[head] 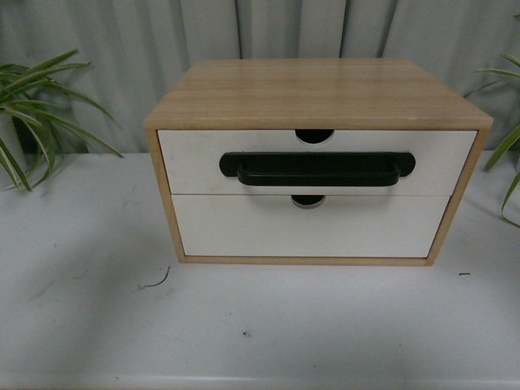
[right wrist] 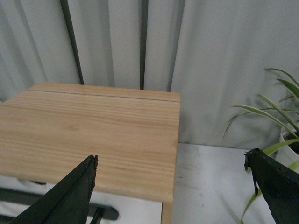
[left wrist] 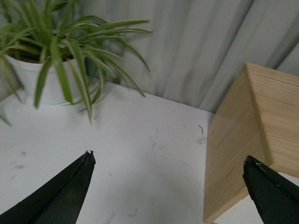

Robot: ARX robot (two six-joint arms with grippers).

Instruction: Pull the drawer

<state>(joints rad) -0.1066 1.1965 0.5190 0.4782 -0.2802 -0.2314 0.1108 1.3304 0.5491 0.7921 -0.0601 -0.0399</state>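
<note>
Here, the drawer (head: 195, 162) with the black handle (head: 317, 169) is seen in the upper slot of a wooden cabinet (head: 317, 93) set on the white counter (head: 244, 325), its front apparently pushed in. The left claw (left wrist: 168, 157) is held wide open near the cabinet's left side, gripping nothing. The right claw (right wrist: 171, 156) is spread open above the cabinet's top, likewise empty.

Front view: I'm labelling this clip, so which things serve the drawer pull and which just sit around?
For the job: upper drawer, its black handle, left gripper and right gripper, both open.
Just around: lower drawer front, left plant, right plant, curtain.
</note>
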